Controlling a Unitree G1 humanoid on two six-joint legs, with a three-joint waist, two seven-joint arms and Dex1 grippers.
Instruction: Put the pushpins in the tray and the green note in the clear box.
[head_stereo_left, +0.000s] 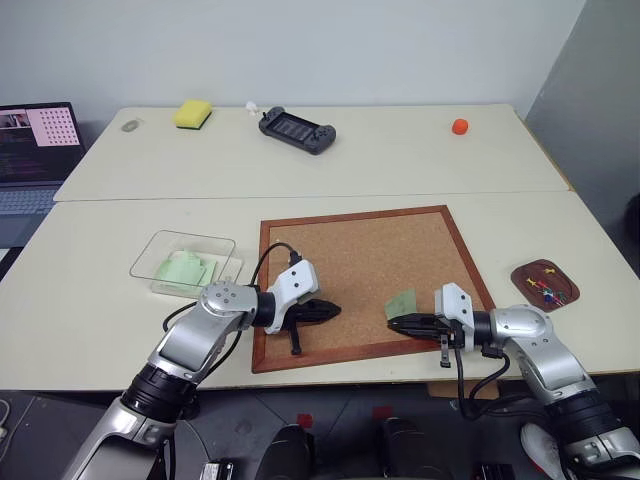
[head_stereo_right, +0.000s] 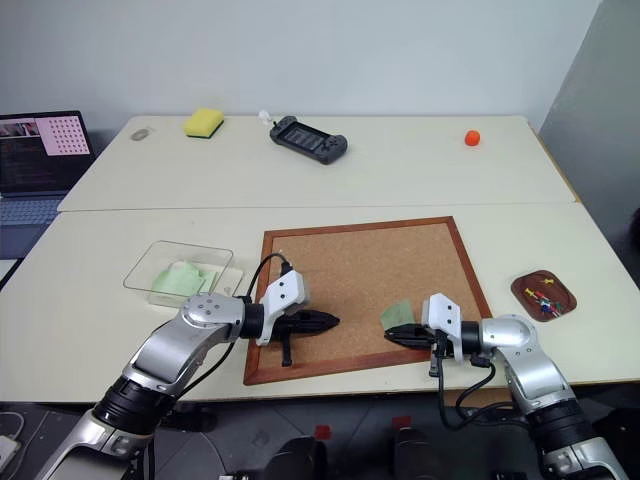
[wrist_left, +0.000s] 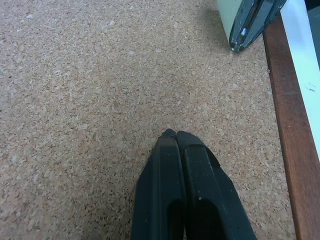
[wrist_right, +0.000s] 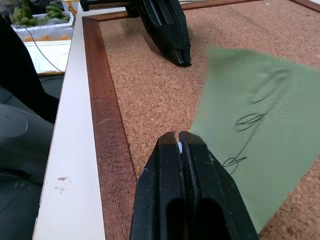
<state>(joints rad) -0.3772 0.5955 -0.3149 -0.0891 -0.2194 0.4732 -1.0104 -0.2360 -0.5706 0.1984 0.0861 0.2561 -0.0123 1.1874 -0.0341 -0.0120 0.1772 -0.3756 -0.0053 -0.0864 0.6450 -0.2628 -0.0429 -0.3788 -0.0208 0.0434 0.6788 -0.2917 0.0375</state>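
Observation:
The green note (head_stereo_left: 402, 303) lies on the cork board (head_stereo_left: 370, 250) near its front edge, its far side lifted a little. My right gripper (head_stereo_left: 392, 322) is shut with its tips at the note's near corner (wrist_right: 260, 130). A small white speck sits between the tips, and I cannot tell whether paper or a pin is pinched. My left gripper (head_stereo_left: 335, 310) is shut and empty, its tips resting on bare cork (wrist_left: 75, 100). Several pushpins (head_stereo_left: 548, 291) lie in the dark red-brown tray (head_stereo_left: 517, 277) at the right. The clear box (head_stereo_left: 185, 236) at the left holds pale green paper.
A yellow sponge (head_stereo_left: 192, 113), a black handheld game console (head_stereo_left: 297, 128) and an orange ball (head_stereo_left: 459, 126) sit on the far table. A laptop (head_stereo_left: 35, 150) stands at the far left. The cork board's wooden frame (wrist_right: 100, 115) runs beside my right gripper.

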